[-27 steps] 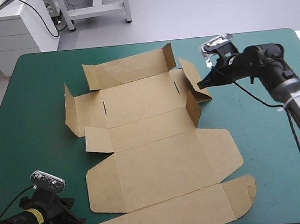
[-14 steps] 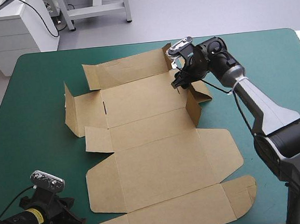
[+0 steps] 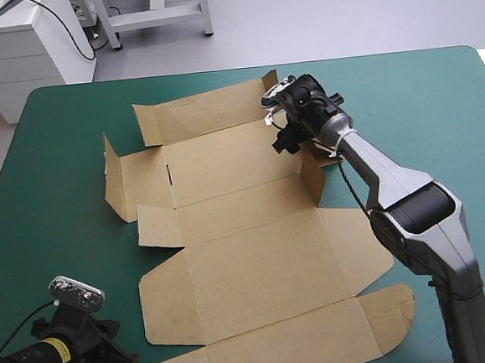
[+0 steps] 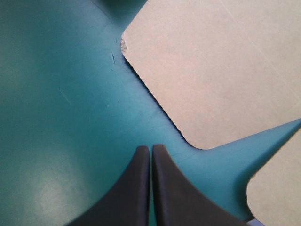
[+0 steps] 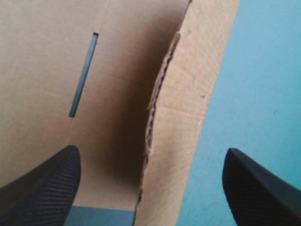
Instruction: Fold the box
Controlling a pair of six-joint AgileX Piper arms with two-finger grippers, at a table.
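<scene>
The brown box (image 3: 249, 265) lies mostly flat on the teal-green cover, its far wall and both side flaps (image 3: 312, 176) standing up. My right gripper (image 3: 283, 140) hangs over the far right corner of the base panel, open. In the right wrist view the raised side flap (image 5: 183, 94) stands edge-on between the spread fingers of the right gripper (image 5: 150, 151), with a slot (image 5: 84, 75) in the base panel beside it. My left gripper (image 3: 122, 359) rests near the table's front left corner, shut and empty. Ahead of the left gripper (image 4: 150, 153) lie rounded corners of the box (image 4: 211, 70).
Bare teal-green cover (image 3: 440, 132) stretches right of the box to the table's right edge. A narrower strip (image 3: 59, 204) runs along the left side. The box's front flap (image 3: 387, 305) reaches close to the front edge.
My right gripper has swung left from beside the box to over its right side flap, and its fingers have opened. The left arm has stayed still.
</scene>
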